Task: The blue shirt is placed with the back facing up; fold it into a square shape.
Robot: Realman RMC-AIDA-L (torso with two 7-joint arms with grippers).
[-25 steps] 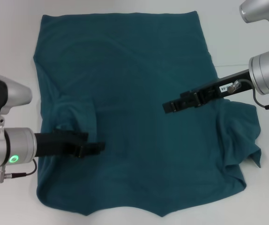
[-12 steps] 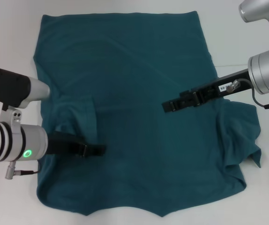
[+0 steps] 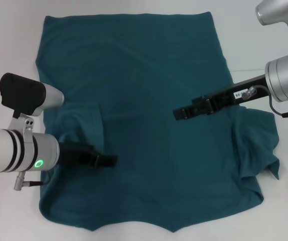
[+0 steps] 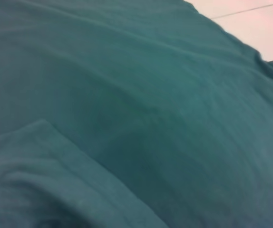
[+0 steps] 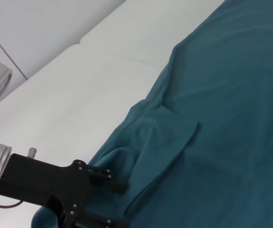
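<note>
Shirt (image 3: 149, 100) lies flat on the table (image 3: 13, 45), back up, filling most of the head view. Left sleeve already folded inward at 8 o'clock, right sleeve bunched outward at 4. Left gripper (image 3: 106, 160) low over the folded sleeve, open. Right gripper (image 3: 180, 113) near centre at 3, holds nothing, can't tell if open. Step looks like sleeve fold-in. Next probably: right gripper takes the right sleeve and lays it inward.
</note>
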